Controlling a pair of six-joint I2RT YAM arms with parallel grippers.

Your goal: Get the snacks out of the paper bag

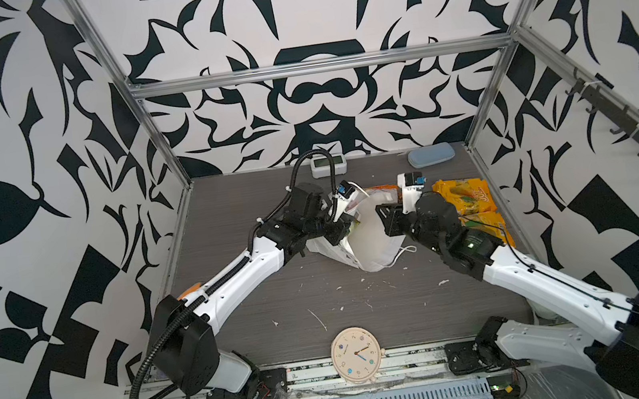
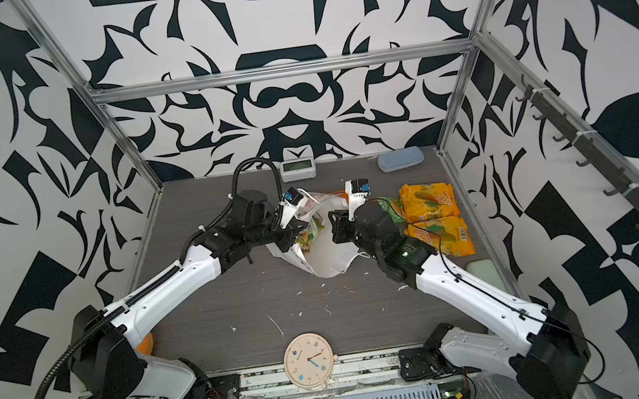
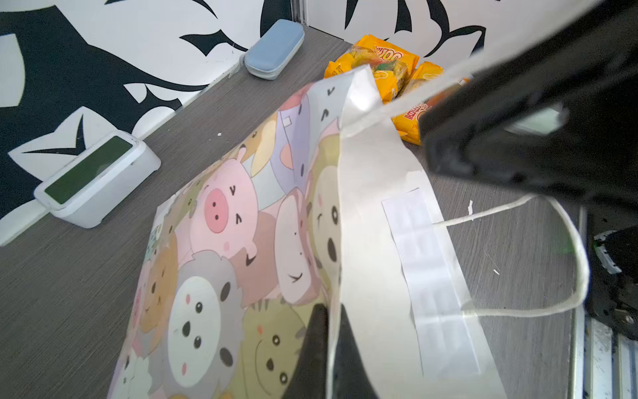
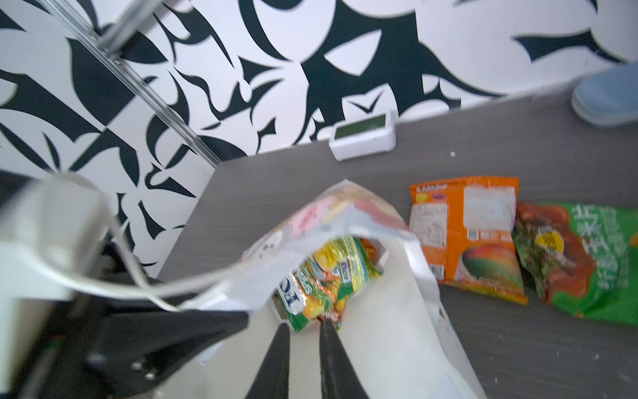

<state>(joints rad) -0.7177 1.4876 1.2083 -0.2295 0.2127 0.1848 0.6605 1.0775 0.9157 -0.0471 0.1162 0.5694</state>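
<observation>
The paper bag (image 1: 370,244) (image 2: 329,256) lies on its side mid-table, mouth gaping. My left gripper (image 3: 329,307) (image 2: 293,235) is shut on the rim of the bag's animal-face wall (image 3: 241,241) and holds it up. Just outside the mouth, my right gripper (image 4: 305,323) (image 2: 334,226) has its jaws a narrow gap apart in the air, tips still short of the green-yellow snacks (image 4: 328,276) that are inside the bag. Two yellow packets (image 2: 429,200) (image 2: 444,236) lie on the table to the right. An orange packet (image 4: 473,235) and a green packet (image 4: 580,255) lie beside the bag.
A white digital clock (image 1: 326,165) and a blue case (image 1: 430,155) sit by the back wall. A round clock (image 1: 356,355) lies at the front edge. Something orange (image 2: 146,345) lies under my left arm. Paper scraps dot the table. Metal frame posts bound both sides.
</observation>
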